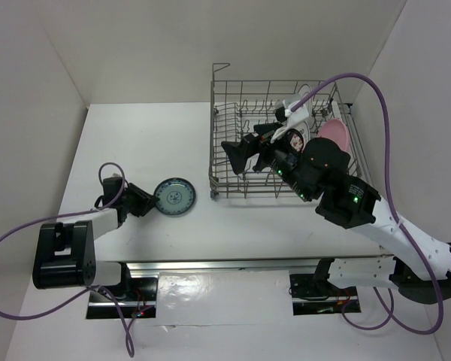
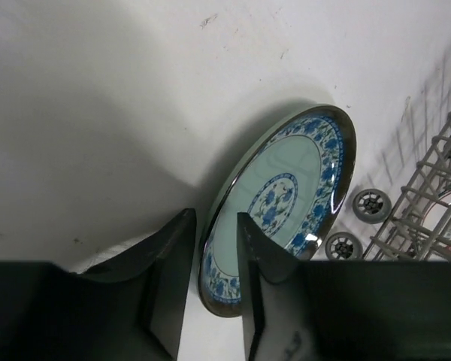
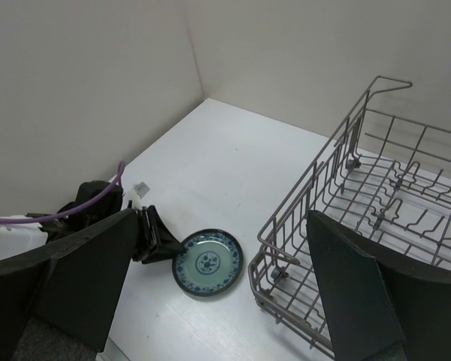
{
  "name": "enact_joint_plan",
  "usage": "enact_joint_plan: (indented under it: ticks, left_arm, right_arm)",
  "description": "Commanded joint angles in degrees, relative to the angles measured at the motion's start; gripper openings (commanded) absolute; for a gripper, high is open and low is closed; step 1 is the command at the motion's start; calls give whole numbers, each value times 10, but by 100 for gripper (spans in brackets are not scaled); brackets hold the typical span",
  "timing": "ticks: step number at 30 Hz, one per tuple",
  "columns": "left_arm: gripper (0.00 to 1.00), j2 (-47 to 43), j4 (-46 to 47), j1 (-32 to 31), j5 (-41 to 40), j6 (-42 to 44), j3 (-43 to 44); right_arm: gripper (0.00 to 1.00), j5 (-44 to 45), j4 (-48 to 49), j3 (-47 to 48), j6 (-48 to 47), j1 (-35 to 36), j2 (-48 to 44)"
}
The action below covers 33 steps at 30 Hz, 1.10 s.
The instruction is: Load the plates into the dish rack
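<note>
The teal-green patterned plate (image 1: 175, 197) lies on the white table left of the dish rack (image 1: 233, 113). My left gripper (image 1: 149, 200) is closing on its near-left rim: one finger (image 2: 252, 278) lies over the plate (image 2: 301, 180), the other (image 2: 173, 278) outside the rim. It also shows in the right wrist view (image 3: 208, 262). My right gripper (image 1: 244, 154) hovers open and empty over the rack's front left part (image 3: 316, 173). In the rack stand the pink plate (image 1: 336, 134), the dark-motif plate (image 1: 295, 140) and a white plate (image 1: 304, 113), partly hidden by the right arm.
The rack's small wheels (image 2: 370, 201) stand just right of the teal plate. White walls enclose the table on the left, back and right. A purple cable (image 1: 376, 98) arcs over the rack's right side.
</note>
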Motion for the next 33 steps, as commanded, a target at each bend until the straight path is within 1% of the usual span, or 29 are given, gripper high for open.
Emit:
enact_joint_plan:
  ticks: [1,2,3,4,8,12,15,16,18,19,20,21,22,23,24,25,27,29,32,33]
  left_arm:
    - [41,21,-3,-3,-4,6,-22]
    - [33,29,4,-3,-4,6,-22]
    - [23,29,4,-3,-4,6,-22]
    - [9,39,12,-3,1,6,-22]
    - [0,65,2,-3,1,12,-2]
    - [0,70,20,-3,12,12,-1]
    - [0,47,27,-3,24,12,4]
    - [0,17,27,-3,24,18,4]
    - [0,-30,6,-3,-2,18,12]
    - [0,-57,-18,-3,-13,18,20]
    - [0,-88,-35,-3,-47,18,28]
    - [0,-149,-49,-3,-63,18,28]
    - [0,-178,-61,-3,-75,18,42]
    - [0,-204,-94,-3,-99,18,49]
    - [0,-244,-111,-3,-108,18,58]
    - [0,-262,-126,-3,-114,18,73]
    - [0,-293,-138,-3,-114,34,81]
    - [0,-331,-147,-3,-108,58,99]
    - [0,-371,-133,-3,-70,90,124]
    - [0,-371,-127,-3,-40,105,131]
  right_arm:
    - [100,-8,33,-2,-1,5,-7]
    - [100,-14,33,-2,-1,5,-7]
    - [100,-14,33,-2,-1,5,-7]
    - [100,-14,33,-2,-1,5,-7]
    - [100,-14,33,-2,-1,5,-7]
    - [100,-14,33,3,-1,5,-7]
    - [100,-7,33,3,-1,5,-7]
    - [100,0,33,3,-1,5,-7]
    - [100,8,21,3,-6,5,-1]
    - [100,14,20,3,-6,5,-1]
    - [100,14,20,3,-6,5,-1]
    - [100,14,20,3,-6,5,-1]
    - [100,14,20,3,-6,5,-1]
    - [100,19,20,-3,-6,5,-1]
    - [100,19,20,-3,-6,5,-6]
    - [100,19,20,-3,-6,5,-6]
    - [100,19,20,-8,-6,5,-6]
    - [100,3,26,-8,-30,5,-6]
    - [100,-35,37,-8,-80,5,-1]
    - [100,-43,37,-8,-92,5,5]
